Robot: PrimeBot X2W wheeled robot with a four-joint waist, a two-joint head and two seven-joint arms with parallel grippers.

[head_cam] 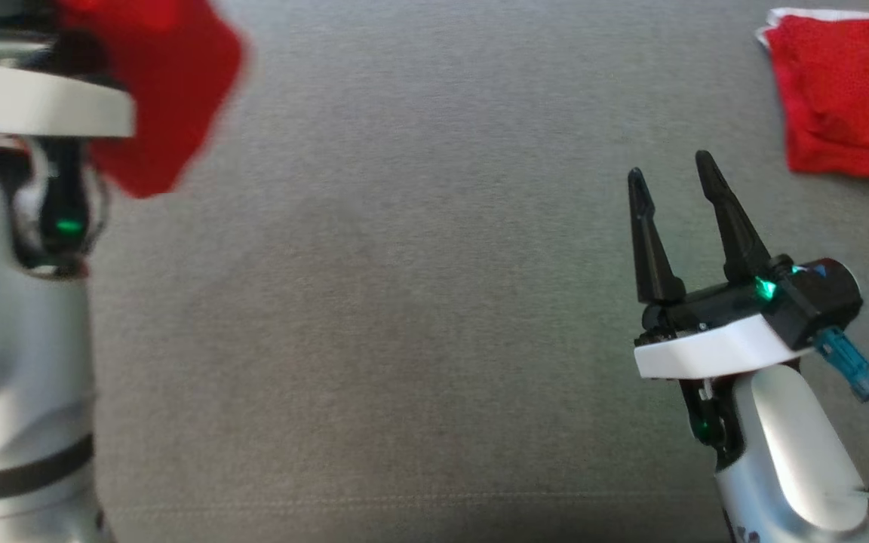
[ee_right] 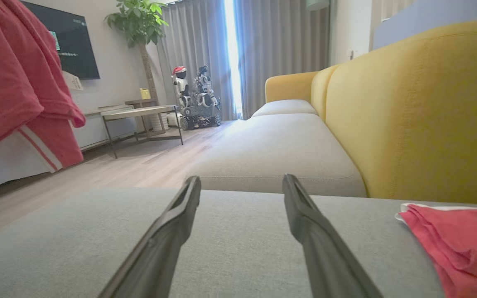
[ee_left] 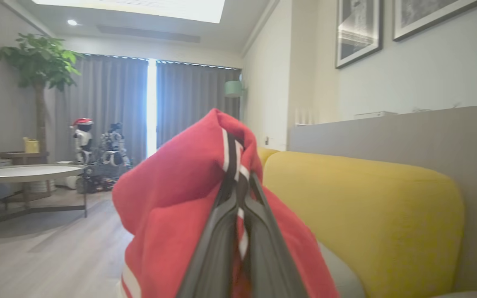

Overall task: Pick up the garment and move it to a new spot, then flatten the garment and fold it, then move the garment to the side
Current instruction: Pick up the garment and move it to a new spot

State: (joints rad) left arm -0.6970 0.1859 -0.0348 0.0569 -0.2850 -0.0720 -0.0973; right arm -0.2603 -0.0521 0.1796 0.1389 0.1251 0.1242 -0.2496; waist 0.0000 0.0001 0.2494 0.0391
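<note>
A grey sofa seat stretches under both arms. The left gripper pinches the red garment, which drapes around its jaws, held aloft for carrying. The right gripper stands wide and empty, probably to catch a hanging edge. A folded red cloth lies beyond it.

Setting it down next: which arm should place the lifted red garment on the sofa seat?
Left. The left gripper is shut on the red garment, held above the grey seat; the right gripper is open and empty.
</note>
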